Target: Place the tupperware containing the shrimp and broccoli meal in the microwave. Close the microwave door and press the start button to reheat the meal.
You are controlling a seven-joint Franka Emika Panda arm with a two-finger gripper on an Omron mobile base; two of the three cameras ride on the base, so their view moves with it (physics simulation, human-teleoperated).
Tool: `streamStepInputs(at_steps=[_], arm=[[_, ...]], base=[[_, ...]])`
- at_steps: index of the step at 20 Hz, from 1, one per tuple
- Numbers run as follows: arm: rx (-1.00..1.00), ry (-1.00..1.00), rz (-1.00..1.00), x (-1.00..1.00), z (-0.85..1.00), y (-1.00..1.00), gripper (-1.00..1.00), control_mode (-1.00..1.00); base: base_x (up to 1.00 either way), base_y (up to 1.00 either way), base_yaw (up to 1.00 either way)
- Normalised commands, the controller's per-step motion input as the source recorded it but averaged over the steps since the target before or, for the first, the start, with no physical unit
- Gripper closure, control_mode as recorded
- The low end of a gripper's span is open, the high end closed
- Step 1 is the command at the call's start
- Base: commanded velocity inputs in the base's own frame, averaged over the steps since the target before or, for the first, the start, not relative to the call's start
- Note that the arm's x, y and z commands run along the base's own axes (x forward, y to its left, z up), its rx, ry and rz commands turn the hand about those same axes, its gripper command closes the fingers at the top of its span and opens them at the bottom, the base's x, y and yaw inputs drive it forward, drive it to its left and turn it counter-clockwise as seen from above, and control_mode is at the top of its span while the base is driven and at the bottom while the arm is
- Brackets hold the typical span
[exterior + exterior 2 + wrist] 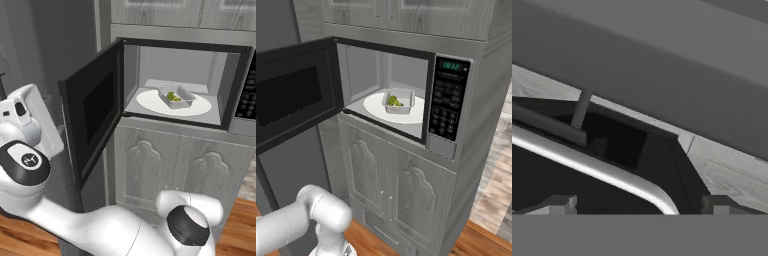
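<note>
The microwave [239, 126] [442, 146] stands built into grey cabinetry, and its door [95, 115] [291, 95] hangs wide open to the left. Inside, the translucent tupperware [186, 101] [406, 105] rests on the white turntable plate [150, 102] [376, 107]. A green broccoli floret [173, 96] [393, 101] shows in it; the shrimp I cannot make out. My gripper [639, 206] is open on the door's outer side. Its fingertips [562, 204] stand far apart, with the white bar handle [602, 170] running close in front of them, untouched.
The black keypad strip [248, 95] [448, 105] sits at the microwave's right. Grey cabinet doors [175, 170] [406, 200] lie below it and more cabinets above. A tall grey fridge wall [55, 45] rises left of the open door. The floor [491, 235] is wood.
</note>
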Motion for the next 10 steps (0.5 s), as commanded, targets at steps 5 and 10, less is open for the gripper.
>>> streamStepInputs(at_steps=[5, 10], arm=[[0.0, 0.0, -0.01, 0.0, 0.0, -0.44, -1.0, -1.0], [0.03, -0.01, 0.0, -0.04, 0.0, -0.76, -1.0, -1.0]], base=[[0.0, 0.0, 0.0], [0.0, 0.0, 0.0]])
